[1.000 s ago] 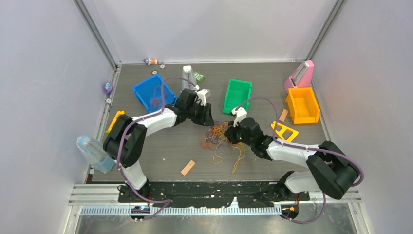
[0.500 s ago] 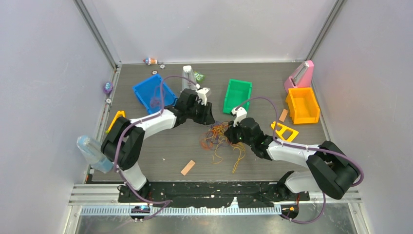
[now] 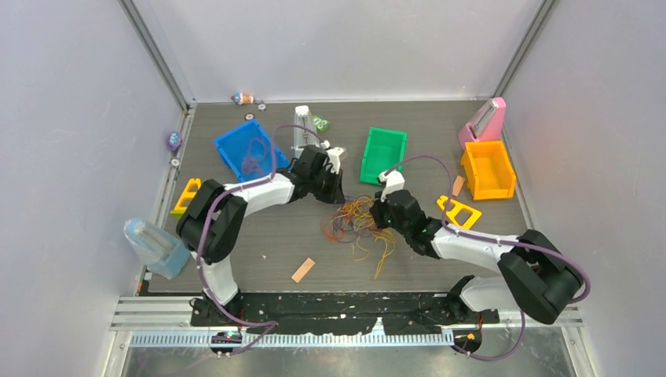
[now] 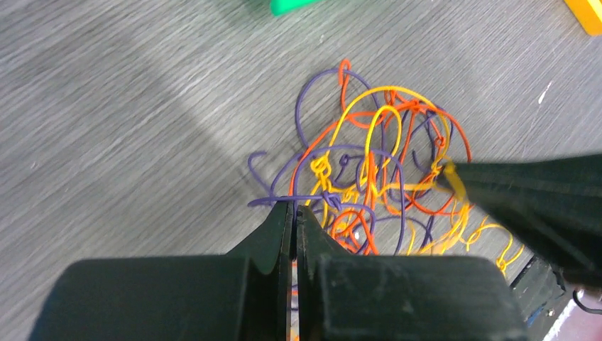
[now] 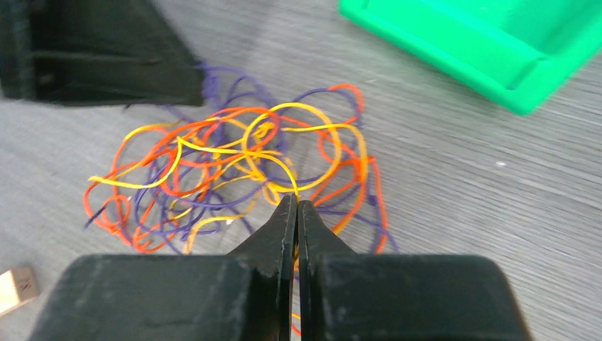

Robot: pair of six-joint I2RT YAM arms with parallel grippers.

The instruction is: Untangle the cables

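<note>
Fingers [image 4: 275,238] of the left gripper [image 4: 293,212], pinched together on a purple strand [image 4: 266,202], and the right gripper [image 5: 297,206], nipped shut on a yellow strand [image 5: 287,175], should draw apart slowly and low, easing off if a knot tightens; whether either holds just one strand is hard to tell. The cables [image 3: 357,222] lie heaped between both tips, the left tip at their 11 o'clock edge and the right at 3 o'clock, with the green bin [image 3: 383,155] beyond at 1 o'clock.

The cables [image 3: 357,226] lie at the table [image 3: 275,245] centre, the left gripper [image 4: 294,210] on their far-left side, the right gripper [image 5: 297,204] on their right. One bin [image 3: 383,157] stands behind them near the far edge, and a wooden stick [image 3: 302,270] lies before them, toward the near edge.
</note>
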